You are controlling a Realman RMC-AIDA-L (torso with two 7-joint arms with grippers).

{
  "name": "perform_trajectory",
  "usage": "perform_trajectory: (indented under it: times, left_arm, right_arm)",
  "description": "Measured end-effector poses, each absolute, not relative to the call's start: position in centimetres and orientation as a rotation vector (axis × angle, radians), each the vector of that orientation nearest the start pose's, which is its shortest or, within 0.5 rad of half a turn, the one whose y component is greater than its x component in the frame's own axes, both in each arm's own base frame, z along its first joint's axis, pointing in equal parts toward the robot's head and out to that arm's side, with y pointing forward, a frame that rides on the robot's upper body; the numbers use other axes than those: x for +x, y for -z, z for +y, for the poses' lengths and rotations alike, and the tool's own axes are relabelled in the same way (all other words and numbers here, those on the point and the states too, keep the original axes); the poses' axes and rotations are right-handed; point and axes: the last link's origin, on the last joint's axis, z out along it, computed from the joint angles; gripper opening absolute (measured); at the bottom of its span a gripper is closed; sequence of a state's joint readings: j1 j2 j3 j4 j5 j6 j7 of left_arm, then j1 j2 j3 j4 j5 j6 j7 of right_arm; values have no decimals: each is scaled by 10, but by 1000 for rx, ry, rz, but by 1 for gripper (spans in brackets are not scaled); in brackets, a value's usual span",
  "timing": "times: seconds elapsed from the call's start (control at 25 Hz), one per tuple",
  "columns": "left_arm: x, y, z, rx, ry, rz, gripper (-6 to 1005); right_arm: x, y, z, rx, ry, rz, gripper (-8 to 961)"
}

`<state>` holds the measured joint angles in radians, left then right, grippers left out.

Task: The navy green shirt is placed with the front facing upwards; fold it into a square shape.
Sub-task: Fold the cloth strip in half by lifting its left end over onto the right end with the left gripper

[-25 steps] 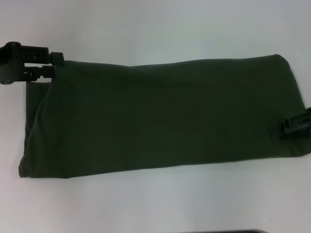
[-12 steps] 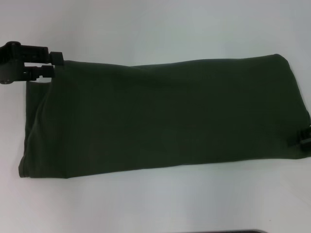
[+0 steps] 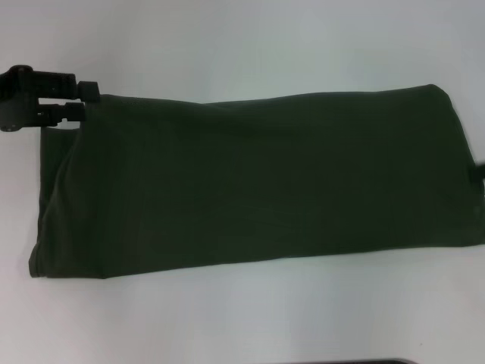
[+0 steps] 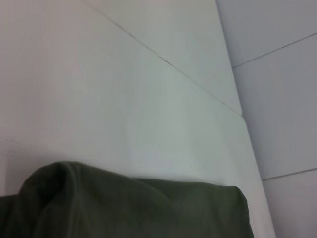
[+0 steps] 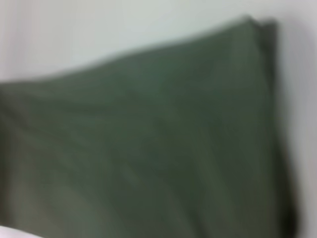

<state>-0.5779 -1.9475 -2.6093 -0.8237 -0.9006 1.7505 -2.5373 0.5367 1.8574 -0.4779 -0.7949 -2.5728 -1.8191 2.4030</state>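
The navy green shirt (image 3: 258, 182) lies on the white table (image 3: 242, 45) folded into a long band that runs left to right, with only plain green cloth showing. My left gripper (image 3: 85, 101) is at the band's far left corner, partly open. In the left wrist view that corner of the shirt (image 4: 124, 208) rises in a small hump. A dark sliver of my right gripper (image 3: 482, 173) shows at the picture's right edge, beside the band's right end. The right wrist view is filled by the shirt (image 5: 148, 148).
A white wall (image 4: 277, 89) stands behind the table's far edge in the left wrist view. A dark strip (image 3: 356, 362) lies along the table's near edge.
My right gripper has pulled away to the right, off the shirt's right end, until only a sliver of it shows. The left gripper and the shirt have stayed put.
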Motion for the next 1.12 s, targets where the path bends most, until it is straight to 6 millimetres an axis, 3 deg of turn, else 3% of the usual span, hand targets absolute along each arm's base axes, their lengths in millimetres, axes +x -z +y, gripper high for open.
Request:
perform_trajectory:
  times: [0.2, 0.44, 0.72, 1.12]
  left_arm:
    - [-262, -81, 349, -2303, 562, -1954, 551]
    - [-245, -55, 360, -2399, 403, -1920, 552]
    - [-244, -34, 373, -2322, 308, -1970, 551]
    - [-266, -16, 396, -2123, 176, -1894, 550]
  right_arm:
    - [312, -119, 311, -2297, -420, 1922, 703]
    - [300, -123, 322, -2283, -725, 1823, 703]
    - [302, -124, 321, -2272, -752, 1828, 701]
    - [310, -125, 314, -2223, -776, 1867, 702]
